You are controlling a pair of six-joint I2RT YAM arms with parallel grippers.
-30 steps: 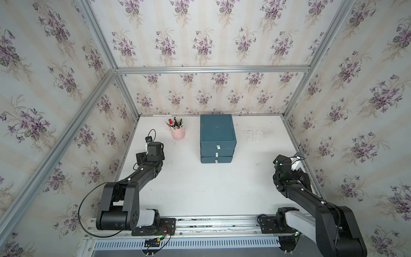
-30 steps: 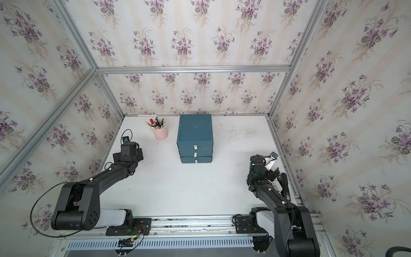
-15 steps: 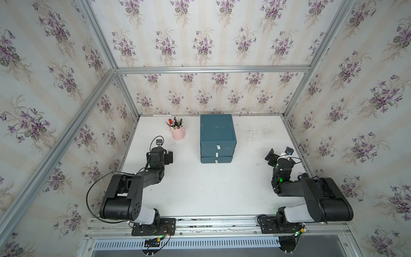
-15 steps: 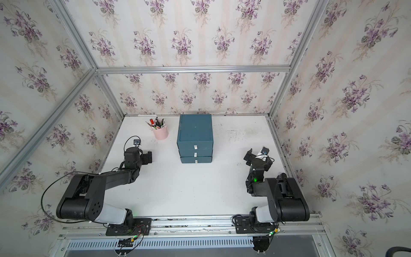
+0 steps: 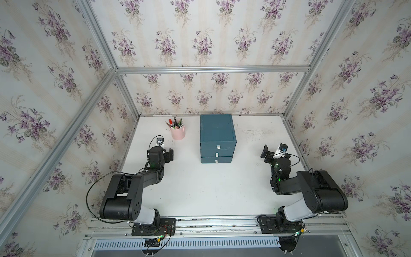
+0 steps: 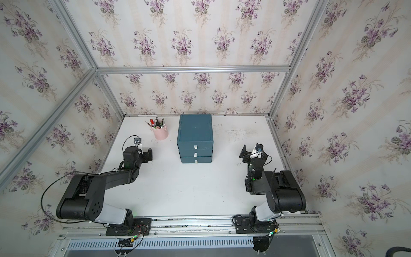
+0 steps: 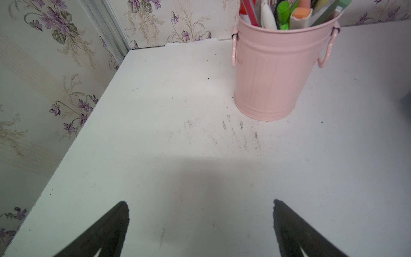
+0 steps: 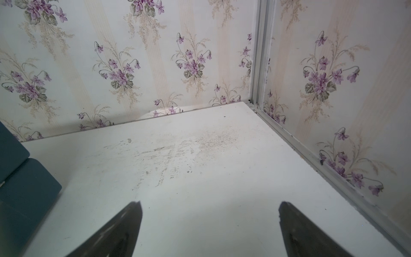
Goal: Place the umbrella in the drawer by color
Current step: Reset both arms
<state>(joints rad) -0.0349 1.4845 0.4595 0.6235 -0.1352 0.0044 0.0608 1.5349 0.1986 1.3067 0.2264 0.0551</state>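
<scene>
Enclosing everything, walls (image 5: 200, 33) papered with purple flowers and framed in aluminium rise on three sides of the white table (image 5: 211, 189). Both top views show the left arm (image 5: 133, 189) folded along the left edge and the right arm (image 5: 311, 193) folded along the right edge, each rising from a rail at the front edge. Next in size, the teal drawer chest (image 5: 217, 131) stands at the middle of the back edge, its three drawers (image 5: 216, 153) stacked, all pushed in, fronts turned to the front edge, the lower ones stepping out slightly. A pink bucket (image 5: 178, 133) stands near the back edge, just left of the chest and apart from it. The left gripper (image 7: 200, 202) hangs low just in front of that bucket, near the left edge, jaws spread wide with only bare table between them; the right gripper (image 8: 210, 202) hangs near the right edge, level with the drawer fronts and well apart from them, jaws likewise wide and holding nothing. The left wrist view alone shows the bucket close: ribbed wall, two loop handles, and pens (image 7: 282, 15), a green marker among them, packed upright. The right wrist view brings close the back right corner, with grey scuff marks (image 8: 160, 153) on the table and one rounded corner of the chest at its margin. The top views alone show plainly the small white pull tabs (image 5: 218, 147), one per drawer. The umbrella cannot be found in any view.
</scene>
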